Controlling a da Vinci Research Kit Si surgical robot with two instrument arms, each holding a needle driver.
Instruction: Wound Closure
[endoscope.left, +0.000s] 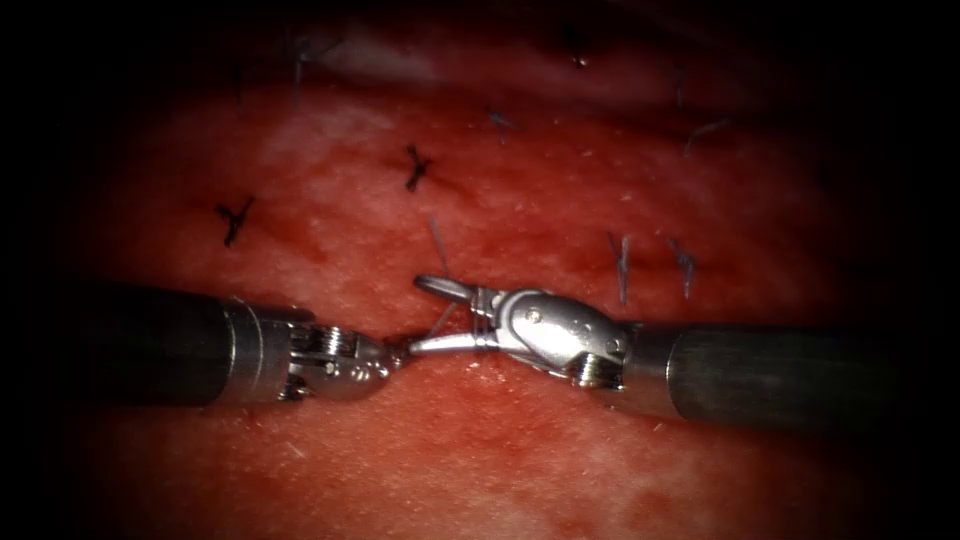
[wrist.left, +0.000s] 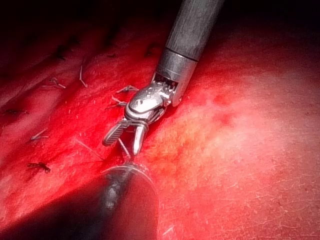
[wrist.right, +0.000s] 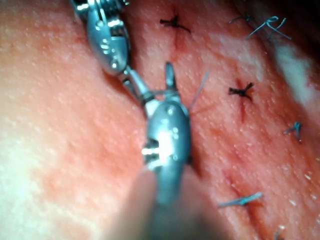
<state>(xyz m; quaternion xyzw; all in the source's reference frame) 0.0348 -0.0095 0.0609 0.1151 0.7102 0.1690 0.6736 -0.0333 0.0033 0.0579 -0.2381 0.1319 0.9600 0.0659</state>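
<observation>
A short strand of thread, its long axis running steeply up the tissue from between the tools, is being straddled by the right claw, jaws spread. The left claw, pressed together, is being held tip-to-tip against it.

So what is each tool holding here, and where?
Right tool: open, with thread running between its jaws, not clamped. Left tool: cannot be told.

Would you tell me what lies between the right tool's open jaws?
A strand of thread runs down between the spread jaws of the right tool. The left tool meets the lower jaw's tip; what it grips is hidden. Under both lies the tissue.
</observation>
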